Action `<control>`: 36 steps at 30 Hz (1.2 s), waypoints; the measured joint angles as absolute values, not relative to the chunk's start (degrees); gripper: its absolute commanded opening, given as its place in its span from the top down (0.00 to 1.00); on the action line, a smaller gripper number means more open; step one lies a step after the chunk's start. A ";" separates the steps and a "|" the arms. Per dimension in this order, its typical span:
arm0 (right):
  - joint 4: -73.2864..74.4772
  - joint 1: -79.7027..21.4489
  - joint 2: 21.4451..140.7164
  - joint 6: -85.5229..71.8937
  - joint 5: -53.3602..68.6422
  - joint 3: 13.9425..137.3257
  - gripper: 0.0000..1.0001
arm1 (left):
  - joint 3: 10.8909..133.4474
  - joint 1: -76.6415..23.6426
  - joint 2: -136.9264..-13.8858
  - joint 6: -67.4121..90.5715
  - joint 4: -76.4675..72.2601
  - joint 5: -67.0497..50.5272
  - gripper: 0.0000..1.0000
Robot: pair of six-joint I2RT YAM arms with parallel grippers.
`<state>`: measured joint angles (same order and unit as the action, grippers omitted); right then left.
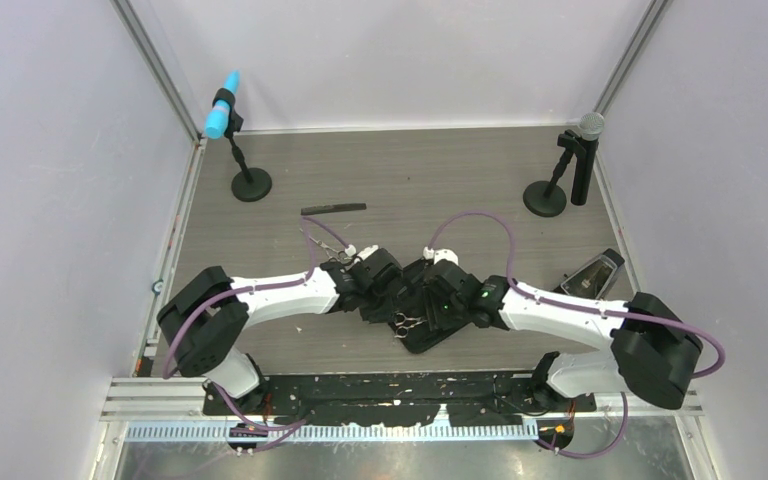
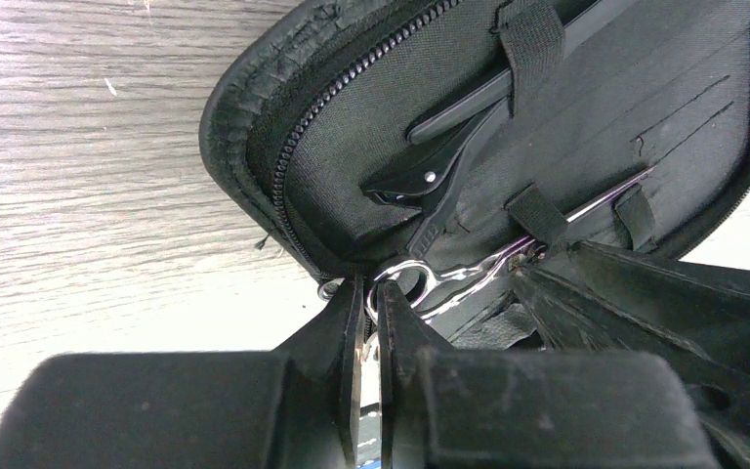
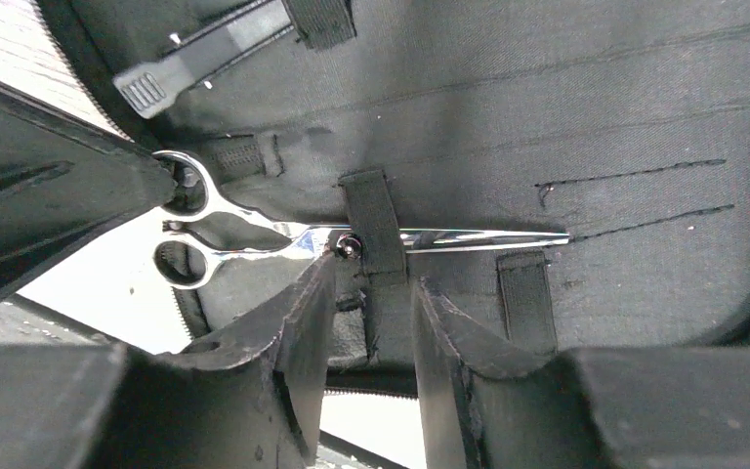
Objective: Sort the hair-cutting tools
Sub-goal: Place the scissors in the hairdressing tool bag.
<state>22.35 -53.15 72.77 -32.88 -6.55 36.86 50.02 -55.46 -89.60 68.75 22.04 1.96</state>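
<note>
Right wrist: scissors (image 3: 469,237) at case (image 3: 596,98) edge

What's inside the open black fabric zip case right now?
Slim silver scissors sit under a black strap on the lining, with a black clip strapped nearby. The right hand covers the near edge, so anything there is hidden.

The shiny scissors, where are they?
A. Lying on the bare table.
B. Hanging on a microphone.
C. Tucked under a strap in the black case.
C: the scissors lie inside the open case, with a black strap across them.
</note>
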 measured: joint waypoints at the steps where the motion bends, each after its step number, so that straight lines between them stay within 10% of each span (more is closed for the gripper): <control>1: 22.35 -53.32 73.28 -32.88 -6.72 36.86 0.60 | 50.02 -55.46 -89.65 68.75 22.04 1.96 1.00; 36: 20.10 -56.55 80.53 -24.93 -13.74 40.91 0.63 | 50.46 -55.44 -90.98 68.31 22.59 3.07 1.00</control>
